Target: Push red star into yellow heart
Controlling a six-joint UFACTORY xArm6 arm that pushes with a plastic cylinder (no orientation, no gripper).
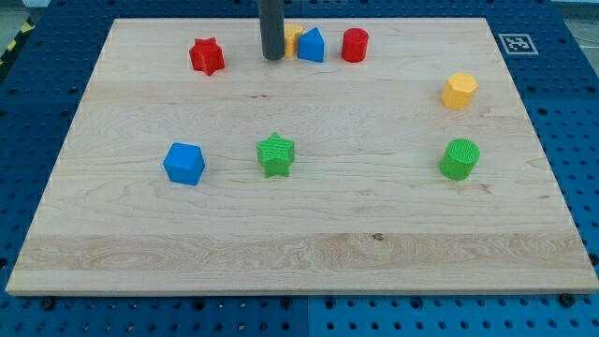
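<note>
The red star (207, 56) lies near the view's top left on the wooden board (299, 234). A yellow block (292, 37), partly hidden behind the rod and a blue block, sits at the view's top centre; its shape cannot be made out. Another yellow block (460, 91) lies at the view's right, its shape unclear. My tip (272, 58) rests on the board to the right of the red star, a gap apart, and just left of the top yellow block.
A blue block (312, 45) and a red cylinder (355, 45) stand right of the tip at the top. A blue block (184, 163) and a green star (275, 154) lie mid-board, a green cylinder (460, 158) at the right.
</note>
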